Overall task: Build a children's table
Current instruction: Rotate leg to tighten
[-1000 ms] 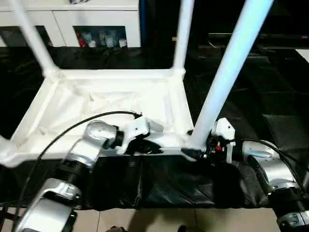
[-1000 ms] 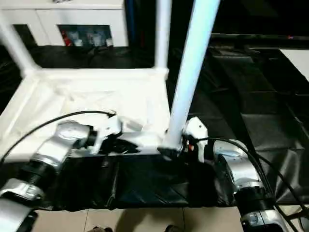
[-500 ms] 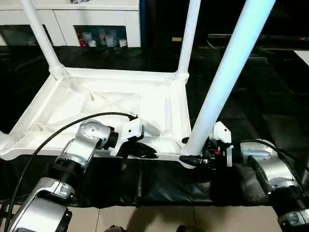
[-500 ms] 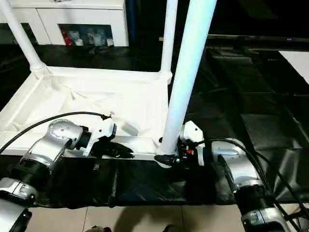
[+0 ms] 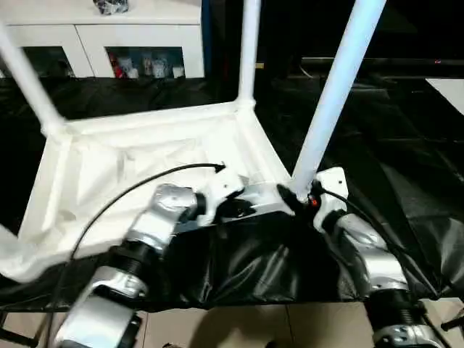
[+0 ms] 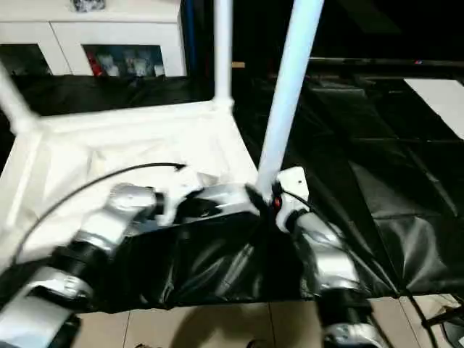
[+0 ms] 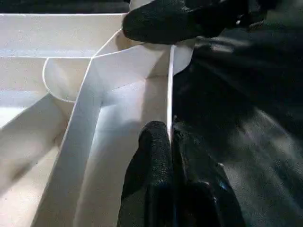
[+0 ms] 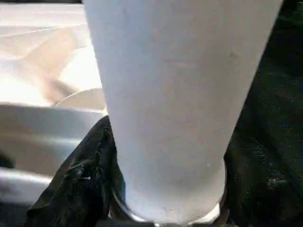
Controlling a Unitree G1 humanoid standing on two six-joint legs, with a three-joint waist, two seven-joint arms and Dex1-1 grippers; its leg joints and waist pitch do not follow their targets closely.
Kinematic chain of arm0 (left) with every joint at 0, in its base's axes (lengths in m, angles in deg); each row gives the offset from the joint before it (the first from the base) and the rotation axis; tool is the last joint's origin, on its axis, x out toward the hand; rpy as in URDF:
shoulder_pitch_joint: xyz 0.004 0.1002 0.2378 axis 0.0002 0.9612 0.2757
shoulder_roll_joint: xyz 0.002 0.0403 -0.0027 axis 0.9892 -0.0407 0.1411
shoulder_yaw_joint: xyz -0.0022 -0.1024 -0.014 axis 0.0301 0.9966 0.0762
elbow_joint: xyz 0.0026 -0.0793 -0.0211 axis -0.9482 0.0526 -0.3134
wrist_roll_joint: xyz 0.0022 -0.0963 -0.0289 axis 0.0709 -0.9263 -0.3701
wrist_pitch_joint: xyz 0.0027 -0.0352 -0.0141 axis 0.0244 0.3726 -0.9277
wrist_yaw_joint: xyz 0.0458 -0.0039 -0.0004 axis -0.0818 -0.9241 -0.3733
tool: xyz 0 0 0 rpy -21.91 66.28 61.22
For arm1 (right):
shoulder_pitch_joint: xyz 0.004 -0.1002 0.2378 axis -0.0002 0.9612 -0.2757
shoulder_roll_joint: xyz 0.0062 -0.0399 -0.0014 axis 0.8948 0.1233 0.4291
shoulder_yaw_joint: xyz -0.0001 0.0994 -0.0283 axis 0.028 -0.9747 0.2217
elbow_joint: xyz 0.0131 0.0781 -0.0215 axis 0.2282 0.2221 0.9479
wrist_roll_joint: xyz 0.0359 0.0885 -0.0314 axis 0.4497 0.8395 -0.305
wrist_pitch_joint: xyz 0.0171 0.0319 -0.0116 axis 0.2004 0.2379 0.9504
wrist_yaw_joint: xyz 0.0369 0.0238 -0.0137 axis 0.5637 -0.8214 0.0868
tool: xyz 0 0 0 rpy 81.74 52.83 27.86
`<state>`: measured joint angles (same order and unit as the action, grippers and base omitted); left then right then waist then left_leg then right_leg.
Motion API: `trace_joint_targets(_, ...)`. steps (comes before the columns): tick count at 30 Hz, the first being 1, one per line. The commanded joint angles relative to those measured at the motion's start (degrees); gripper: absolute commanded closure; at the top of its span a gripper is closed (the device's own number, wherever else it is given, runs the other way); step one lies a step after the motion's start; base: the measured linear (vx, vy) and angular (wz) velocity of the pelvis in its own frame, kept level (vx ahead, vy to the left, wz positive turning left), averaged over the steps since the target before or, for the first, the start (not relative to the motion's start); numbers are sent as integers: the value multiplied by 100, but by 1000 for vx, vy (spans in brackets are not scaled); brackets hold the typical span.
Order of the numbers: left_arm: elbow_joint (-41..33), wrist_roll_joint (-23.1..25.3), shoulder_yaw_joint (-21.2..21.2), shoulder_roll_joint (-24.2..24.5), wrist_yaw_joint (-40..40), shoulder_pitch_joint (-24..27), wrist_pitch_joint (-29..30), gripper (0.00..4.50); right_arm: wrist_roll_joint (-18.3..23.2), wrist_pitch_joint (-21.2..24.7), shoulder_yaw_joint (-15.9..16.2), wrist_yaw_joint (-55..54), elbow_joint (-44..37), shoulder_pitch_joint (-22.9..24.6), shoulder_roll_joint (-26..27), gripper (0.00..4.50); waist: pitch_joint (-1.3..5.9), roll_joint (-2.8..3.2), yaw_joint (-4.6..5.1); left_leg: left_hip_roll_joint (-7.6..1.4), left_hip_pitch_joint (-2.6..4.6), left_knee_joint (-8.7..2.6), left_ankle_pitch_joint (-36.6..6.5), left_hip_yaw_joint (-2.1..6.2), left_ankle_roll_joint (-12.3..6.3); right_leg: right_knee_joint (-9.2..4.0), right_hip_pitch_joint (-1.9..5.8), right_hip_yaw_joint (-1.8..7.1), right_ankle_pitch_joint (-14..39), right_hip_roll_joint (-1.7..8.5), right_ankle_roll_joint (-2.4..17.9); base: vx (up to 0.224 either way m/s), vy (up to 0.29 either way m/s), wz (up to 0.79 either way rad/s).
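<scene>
In the left eye view, the tabletop [image 5: 138,156] is seen lying upside down on a black cloth [image 5: 406,181], with its ribbed side up. Three legs are seen standing up from it: one at the far left corner [image 5: 25,76], one at the far right corner [image 5: 248,51], and one at the near right corner [image 5: 337,83]. The near edge of the tabletop is seen close to the near edge of the cloth, with pale floor [image 5: 239,326] just past it. Wide open cloth is seen to the right. A white cabinet [image 5: 109,36] is seen behind.

The left gripper [image 5: 243,206] is seen at the near rim, beside the near right corner. The right gripper [image 5: 293,199] is seen at the foot of the near right leg.

In the right eye view, the same things are seen from a little to one side.

In the left wrist view, the left fingers [image 7: 151,161] are seen pressed together on the thin near rim of the tabletop, one on each side of it. A round corner socket [image 7: 71,80] and a black finger of the other gripper [image 7: 165,21] are seen ahead.

In the right wrist view, the foot of the near right leg is seen up close between the right fingers [image 8: 80,179], which are held apart around it.
</scene>
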<state>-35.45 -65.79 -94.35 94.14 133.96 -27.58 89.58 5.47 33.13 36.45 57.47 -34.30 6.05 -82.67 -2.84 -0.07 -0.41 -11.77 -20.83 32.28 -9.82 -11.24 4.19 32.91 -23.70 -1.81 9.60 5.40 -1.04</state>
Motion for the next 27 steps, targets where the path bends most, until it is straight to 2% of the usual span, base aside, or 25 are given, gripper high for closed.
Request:
trace_joint_targets(1, 78, -114, -409, -677, -233, 142, 2, 450, -97, 13, 712, 148, 250, -51, 549, 145, 190, -87, 15, -62, 49, -427, -2321, 73, -93, -581, 88, 106, 3185, 162, 594, 0, 0, 0)
trace_joint_targets(3, 25, -114, -420, -661, -200, 178, -26, 450, -47, -58, 688, 257, 220, -67, 485, 108, 189, -79, 22, -66, 28, -440, -2353, 80, -129, -575, 101, 103, 3097, 153, 583, 0, 0, 0)
trace_joint_targets(5, -12, -122, -429, -628, -147, 197, -55, 450, -61, -113, 702, 345, 190, -64, 417, 101, 192, -74, 22, -70, 21, -446, -2369, 82, -151, -569, 104, 102, 3021, 154, 587, 0, 0, 0)
trace_joint_targets(6, -54, -128, -418, -583, -86, 217, -66, 450, -97, -171, 715, 431, 160, -53, 343, 75, 200, -81, 22, -78, 12, -451, -2315, 84, -164, -556, 118, 103, 2901, 156, 623, 0, 0, 0)
trace_joint_targets(9, -99, -157, -377, -492, 35, 235, -116, 450, -200, -312, 781, 607, 101, -26, 158, 53, 208, -77, 21, -86, -5, -450, -2212, 71, -197, -531, 137, 109, 2599, 154, 737, 0, 0, 0)
trace_joint_targets(11, -120, -185, -358, -446, 118, 242, -143, 450, -235, -371, 800, 682, 74, -13, 60, 53, 206, -77, 18, -88, 0, -446, -2171, 56, -220, -526, 130, 120, 2464, 152, 806, 0, 0, 0)
trace_joint_targets(12, -150, -257, -339, -284, 395, 261, -248, 450, -118, -430, 803, 1172, -29, 40, -219, 53, 219, -96, 2, -84, -1, -433, -2113, 53, -271, -512, 158, 115, 2376, 152, 835, 0, 0, 0)
trace_joint_targets(14, -178, -318, -316, -111, 701, 283, -388, 450, 24, -501, 814, 1729, -125, 99, -525, 53, 225, -96, -14, -90, -20, -408, -1942, 24, -387, -486, 171, 133, 2079, 159, 942, 0, 0, 0)
trace_joint_targets(16, -198, -354, -314, -26, 881, 295, -482, 450, 76, -565, 845, 2035, -169, 131, -686, 53, 246, -96, -43, -100, -8, -380, -1731, 1, -490, -454, 191, 134, 1697, 155, 1073, 0, 0, 0)
trace_joint_targets(18, -264, -385, -354, 171, 1227, 311, -609, 450, 162, -654, 917, 2603, -260, 202, -963, 53, 251, -108, -70, -94, -33, -355, -1456, -8, -583, -406, 225, 121, 1385, 164, 1204, 0, 0, 0)
trace_joint_targets(20, -281, -392, -369, 250, 1352, 310, -643, 450, 224, -644, 937, 2838, -299, 227, -1055, 53, 249, -102, -90, -99, -29, -350, -1373, -12, -636, -386, 228, 122, 1264, 161, 1254, 0, 0, 0)
trace_joint_targets(22, -308, -447, -360, 463, 1717, 295, -692, 450, 446, -538, 967, 3574, -395, 278, -1336, 53, 250, -100, -118, -117, -22, -339, -1237, -12, -718, -340, 249, 114, 1033, 160, 1370, 0, 0, 0)
trace_joint_targets(23, -326, -499, -347, 540, 1888, 293, -673, 450, 531, -485, 987, 3861, -415, 286, -1454, 77, 241, -101, -120, -122, -21, -345, -1232, -14, -728, -344, 247, 113, 1009, 154, 1389, 0, 0, 0)
trace_joint_targets(26, -327, -633, -352, 718, 2316, 303, -675, 450, 681, -429, 1059, 4429, -352, 244, -1716, 87, 226, -97, -140, -136, -10, -351, -1259, -19, -703, -331, 249, 98, 1024, 148, 1491, 0, 0, 0)
trace_joint_targets(27, -327, -633, -352, 718, 2316, 303, -675, 450, 681, -429, 1059, 4429, -352, 244, -1716, 109, 226, -97, -149, -141, -10, -351, -1279, -25, -679, -324, 253, 95, 1046, 144, 1504, 0, 0, 0)
